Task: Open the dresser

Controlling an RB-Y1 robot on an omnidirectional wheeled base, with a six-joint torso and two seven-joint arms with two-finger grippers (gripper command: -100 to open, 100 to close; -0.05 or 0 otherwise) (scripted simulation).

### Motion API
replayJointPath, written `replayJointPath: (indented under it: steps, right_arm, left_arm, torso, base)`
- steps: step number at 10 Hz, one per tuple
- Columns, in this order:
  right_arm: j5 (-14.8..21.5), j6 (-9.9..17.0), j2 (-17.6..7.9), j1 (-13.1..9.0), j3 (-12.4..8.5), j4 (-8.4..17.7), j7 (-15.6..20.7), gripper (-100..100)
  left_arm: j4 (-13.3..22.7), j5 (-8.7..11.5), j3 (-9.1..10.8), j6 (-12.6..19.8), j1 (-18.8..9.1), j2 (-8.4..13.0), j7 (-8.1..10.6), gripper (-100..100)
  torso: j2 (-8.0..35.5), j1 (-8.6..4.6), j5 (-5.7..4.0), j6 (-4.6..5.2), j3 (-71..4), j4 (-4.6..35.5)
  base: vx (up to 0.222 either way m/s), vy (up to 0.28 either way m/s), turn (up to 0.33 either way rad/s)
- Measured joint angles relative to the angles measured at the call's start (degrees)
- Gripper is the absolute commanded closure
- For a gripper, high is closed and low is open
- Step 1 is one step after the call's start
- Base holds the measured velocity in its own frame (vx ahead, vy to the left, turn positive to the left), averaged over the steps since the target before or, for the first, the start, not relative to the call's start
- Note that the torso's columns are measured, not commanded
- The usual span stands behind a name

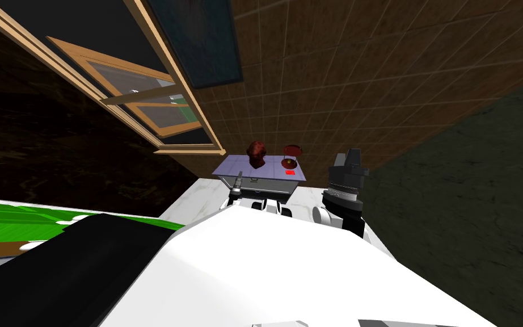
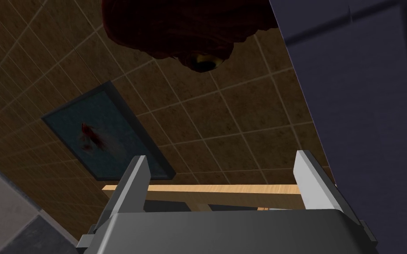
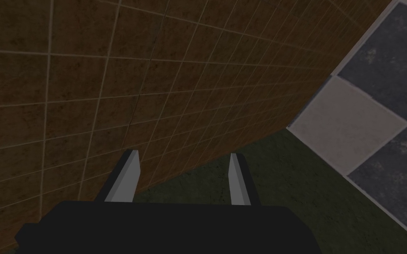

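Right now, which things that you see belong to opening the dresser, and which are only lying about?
For the job: dresser, left gripper open close to it.
Lying about: dark red lump and red round ornament on its top, wall picture, window.

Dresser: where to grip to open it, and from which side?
Likely the small handle on the grey front of the dresser, just under the top. Come from the front, since that face looks toward me. The left gripper, open, points up and forward by the dresser's front, so it needs turning.

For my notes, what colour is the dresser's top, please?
The dresser top is pale lavender; head view best.
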Motion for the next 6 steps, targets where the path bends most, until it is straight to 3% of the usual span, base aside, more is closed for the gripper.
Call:
replayJointPath:
  steps: [1, 3, 6]
  right_arm:
    - [0.0, 0.0, 0.0, 0.0, 0.0, 0.0, 0.0, 0]
    - [0.0, 0.0, 0.0, 0.0, 0.0, 0.0, 0.0, 0]
    - [0.0, 0.0, 0.0, 0.0, 0.0, 0.0, 0.0, 0]
  left_arm:
    - [2.0, 0.1, 0.24, -1.2, -1.1, -0.1, -0.09, -100]
    - [2.2, 0.0, 0.17, -1.6, -0.2, -0.1, 0.19, -100]
    - [5.8, 0.0, 0.47, -2.6, -2.1, -0.4, -0.21, -100]
  torso:
    - [-0.1, -0.03, 0.07, 0.07, 0.0, -0.1]
    - [0.0, 0.04, 0.10, 0.01, 0.0, -0.1]
    - [-0.2, -0.14, 0.13, 0.17, -0.1, -0.2]
  base:
    - [0.006, -0.023, 0.004]
    - [-0.005, -0.008, 0.005]
    - [0.004, -0.023, 0.026]
